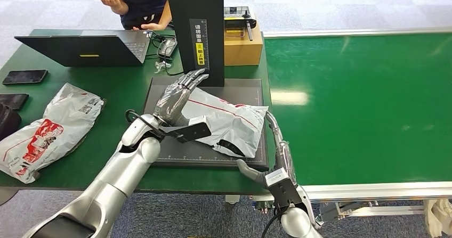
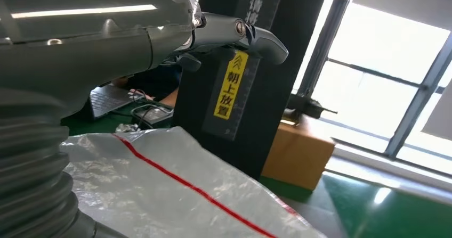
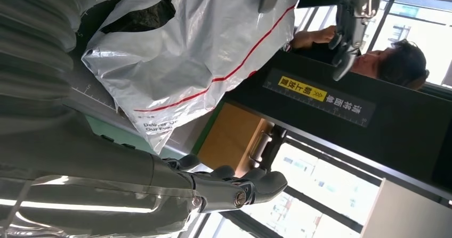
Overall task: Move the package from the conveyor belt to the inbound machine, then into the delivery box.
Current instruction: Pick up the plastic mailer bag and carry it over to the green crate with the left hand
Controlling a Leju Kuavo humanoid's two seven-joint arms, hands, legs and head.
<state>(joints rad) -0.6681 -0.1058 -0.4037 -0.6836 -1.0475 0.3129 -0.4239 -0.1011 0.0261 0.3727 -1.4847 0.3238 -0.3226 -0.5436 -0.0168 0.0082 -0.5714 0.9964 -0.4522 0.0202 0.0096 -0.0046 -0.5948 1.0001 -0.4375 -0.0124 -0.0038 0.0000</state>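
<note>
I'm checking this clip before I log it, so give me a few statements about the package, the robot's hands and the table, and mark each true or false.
1. The grey package lies on the dark platform of the inbound machine. True.
2. The left hand is over the package with its fingers stretched out. True.
3. The package lies on the green conveyor belt. False: the belt beside it is bare; the package is on the platform.
4. The right hand grips the laptop. False: it is at the platform's near right corner, holding nothing.
5. Two more bags lie on the table to the left. True.
</note>
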